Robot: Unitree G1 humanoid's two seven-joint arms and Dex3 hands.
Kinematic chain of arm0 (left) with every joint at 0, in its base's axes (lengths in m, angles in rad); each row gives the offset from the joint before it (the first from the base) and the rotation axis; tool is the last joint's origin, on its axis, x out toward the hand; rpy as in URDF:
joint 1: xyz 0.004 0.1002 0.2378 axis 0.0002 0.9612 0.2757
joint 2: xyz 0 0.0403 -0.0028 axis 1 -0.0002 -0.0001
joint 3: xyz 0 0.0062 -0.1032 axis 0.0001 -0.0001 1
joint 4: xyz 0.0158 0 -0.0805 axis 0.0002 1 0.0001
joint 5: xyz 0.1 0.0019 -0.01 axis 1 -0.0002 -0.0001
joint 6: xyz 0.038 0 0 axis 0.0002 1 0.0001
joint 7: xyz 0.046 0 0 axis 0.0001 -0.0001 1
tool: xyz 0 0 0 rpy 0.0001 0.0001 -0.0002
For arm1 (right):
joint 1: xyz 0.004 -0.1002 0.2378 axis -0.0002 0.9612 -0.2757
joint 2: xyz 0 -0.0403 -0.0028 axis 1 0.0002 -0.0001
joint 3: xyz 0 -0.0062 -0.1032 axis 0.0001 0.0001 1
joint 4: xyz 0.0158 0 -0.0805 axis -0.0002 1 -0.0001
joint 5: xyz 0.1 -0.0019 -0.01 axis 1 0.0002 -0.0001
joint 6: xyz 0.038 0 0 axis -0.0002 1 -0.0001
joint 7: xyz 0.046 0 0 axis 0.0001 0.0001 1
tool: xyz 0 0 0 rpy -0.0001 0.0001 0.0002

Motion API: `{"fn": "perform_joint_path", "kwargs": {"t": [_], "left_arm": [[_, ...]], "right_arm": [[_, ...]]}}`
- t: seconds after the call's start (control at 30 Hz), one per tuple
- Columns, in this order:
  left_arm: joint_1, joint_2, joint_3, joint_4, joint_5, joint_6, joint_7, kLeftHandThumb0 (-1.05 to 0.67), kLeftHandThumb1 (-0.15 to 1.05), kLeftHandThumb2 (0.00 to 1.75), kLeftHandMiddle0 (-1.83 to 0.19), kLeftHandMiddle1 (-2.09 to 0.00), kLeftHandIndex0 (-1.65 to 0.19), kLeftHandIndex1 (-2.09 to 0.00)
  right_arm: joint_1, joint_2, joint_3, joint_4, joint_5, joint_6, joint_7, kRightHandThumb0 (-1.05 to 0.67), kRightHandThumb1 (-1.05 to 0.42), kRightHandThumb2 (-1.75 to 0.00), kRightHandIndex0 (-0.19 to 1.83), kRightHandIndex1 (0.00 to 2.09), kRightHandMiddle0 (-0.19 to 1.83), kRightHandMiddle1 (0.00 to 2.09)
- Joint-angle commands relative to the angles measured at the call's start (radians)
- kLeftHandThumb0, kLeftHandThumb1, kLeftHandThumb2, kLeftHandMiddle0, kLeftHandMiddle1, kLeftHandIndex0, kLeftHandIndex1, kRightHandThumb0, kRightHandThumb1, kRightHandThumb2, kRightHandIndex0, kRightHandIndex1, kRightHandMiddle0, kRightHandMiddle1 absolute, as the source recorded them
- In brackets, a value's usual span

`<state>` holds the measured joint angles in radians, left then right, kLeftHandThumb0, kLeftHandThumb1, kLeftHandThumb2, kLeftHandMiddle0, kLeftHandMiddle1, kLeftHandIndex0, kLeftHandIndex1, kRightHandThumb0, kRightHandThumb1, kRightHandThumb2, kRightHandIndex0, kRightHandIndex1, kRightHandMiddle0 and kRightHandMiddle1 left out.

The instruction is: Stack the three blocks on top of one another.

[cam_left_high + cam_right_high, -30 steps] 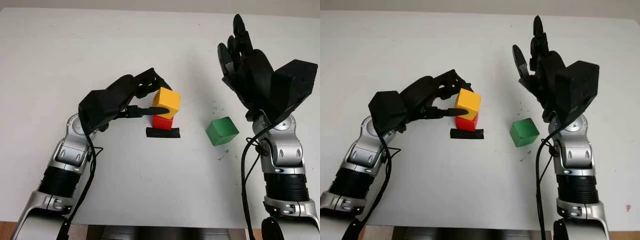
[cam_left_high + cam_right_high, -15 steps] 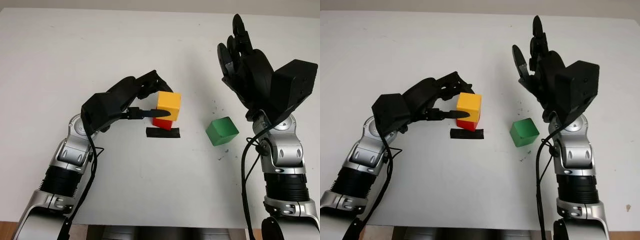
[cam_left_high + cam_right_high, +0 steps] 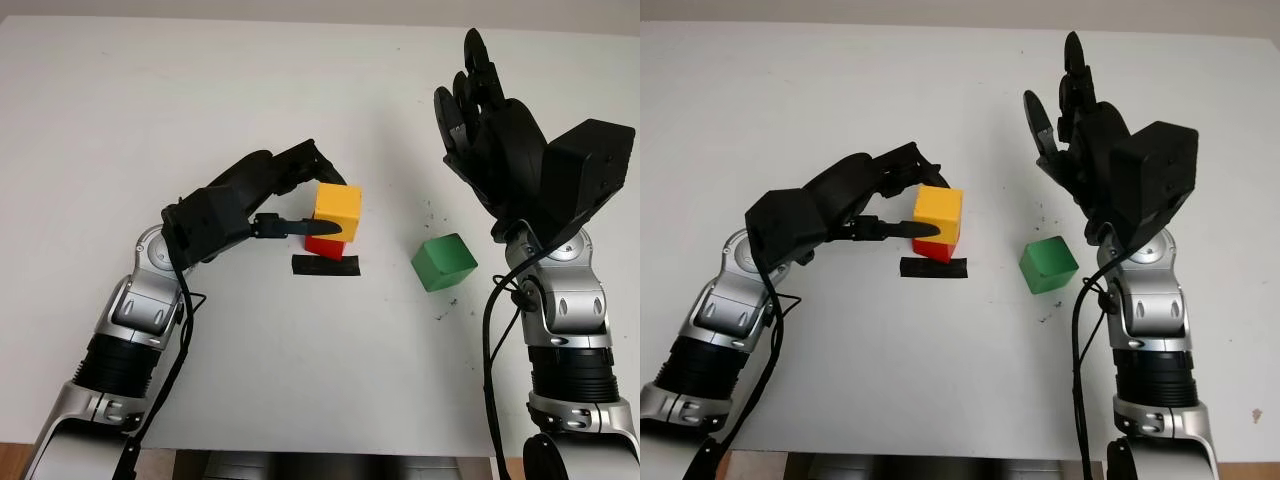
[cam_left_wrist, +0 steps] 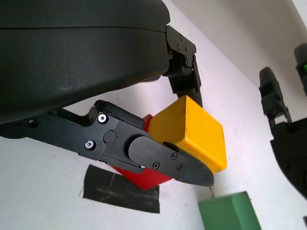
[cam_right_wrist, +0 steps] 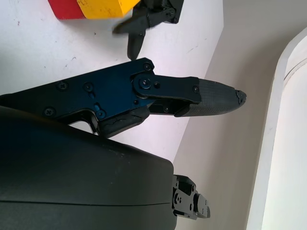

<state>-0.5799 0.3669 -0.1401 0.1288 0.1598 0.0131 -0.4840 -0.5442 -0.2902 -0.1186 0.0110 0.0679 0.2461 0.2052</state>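
- The left hand (image 3: 285,200) is reaching in from eight o'clock toward the middle of the white table (image 3: 150,90), its fingers (image 4: 163,160) opening around the yellow block (image 3: 336,211) from two sides.
- In the left wrist view one finger is at the near face of the yellow block and another is sitting at its far side, and the hand is letting go of it.
- The yellow block is sitting on top of the red block (image 3: 324,246), roughly square over it; only a lower strip of the red one is showing beneath.
- The red block is standing at the far edge of a strip of black tape (image 3: 325,265) stuck flat on the table, just at six o'clock of the stack.
- The green block (image 3: 444,262) is lying alone on the table at about four o'clock from the stack, near it but apart, turned slightly askew.
- The right hand (image 3: 480,115) is hanging raised above the table at about twelve o'clock of the green block, open and holding nothing, well clear of both the block and the stack.
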Motion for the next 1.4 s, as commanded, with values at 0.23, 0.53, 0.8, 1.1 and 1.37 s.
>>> {"fn": "perform_joint_path", "kwargs": {"t": [0.23,0.53,0.8,1.1,1.37], "left_arm": [[0.016,0.028,-0.003,-0.054,0.016,-0.009,0.003,-0.77,1.02,0.05,0.08,-0.04,-0.04,-0.09],[0.031,0.044,0.01,-0.076,-0.013,-0.008,-0.022,-0.77,1.01,0.05,0.08,-0.05,-0.01,-0.05],[0.11,0.04,0.17,-0.203,-0.227,0.018,-0.03,-0.91,1.05,0.58,0.19,0.0,0.19,0.0],[0.108,-0.054,0.344,-0.161,-0.312,0.037,0.243,-0.82,1.05,0.58,0.12,-0.05,0.13,-0.05],[0.122,-0.066,0.334,-0.102,-0.29,0.03,0.289,-0.81,1.05,0.58,0.15,-0.04,0.14,-0.05]], "right_arm": [[0.006,-0.008,-0.003,-0.02,0.002,-0.004,0.0,-0.73,-1.05,-0.49,-0.19,0.0,-0.19,0.0],[0.011,-0.009,-0.004,-0.032,0.001,0.005,-0.003,-0.73,-1.05,-0.49,-0.19,0.0,-0.19,0.0],[0.065,-0.12,-0.038,-0.158,0.019,0.028,0.093,-0.76,-1.03,-0.26,-0.18,0.02,-0.16,0.02],[0.123,-0.452,-0.065,-0.38,-0.097,0.117,0.284,-0.68,-0.87,-0.04,0.14,0.15,0.14,0.13],[0.247,-0.646,-0.121,-0.521,-0.213,0.056,0.406,-0.57,-0.78,-0.05,0.4,0.14,0.44,0.1]]}}
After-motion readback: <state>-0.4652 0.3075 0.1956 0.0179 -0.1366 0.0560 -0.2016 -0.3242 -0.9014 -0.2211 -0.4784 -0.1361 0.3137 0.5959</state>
